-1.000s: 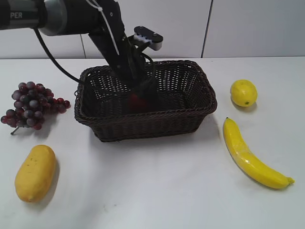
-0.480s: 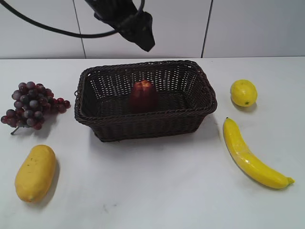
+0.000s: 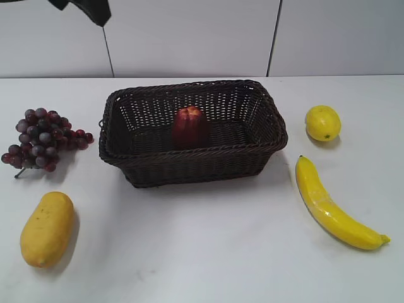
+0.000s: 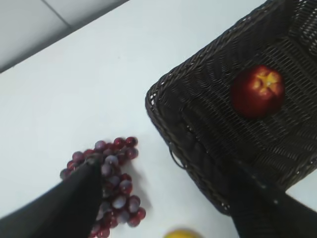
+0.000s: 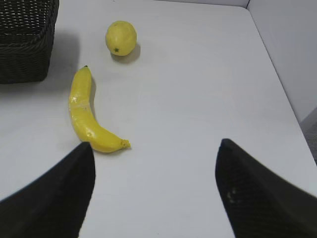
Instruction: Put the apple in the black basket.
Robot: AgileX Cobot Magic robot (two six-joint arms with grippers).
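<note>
The dark red apple sits upright inside the black basket, near its middle; in the left wrist view the apple shows its yellow-orange top inside the basket. My left gripper is open and empty, high above the table between the basket's left end and the grapes; only its tip shows at the top left of the exterior view. My right gripper is open and empty above bare table right of the banana.
A purple-red grape bunch lies left of the basket and a yellow mango at the front left. A lemon and a banana lie right of the basket. The table's right edge is near the right gripper.
The left gripper was down in the basket around the apple, let it go, then rose and moved away to the upper left. The apple stays in the basket.
</note>
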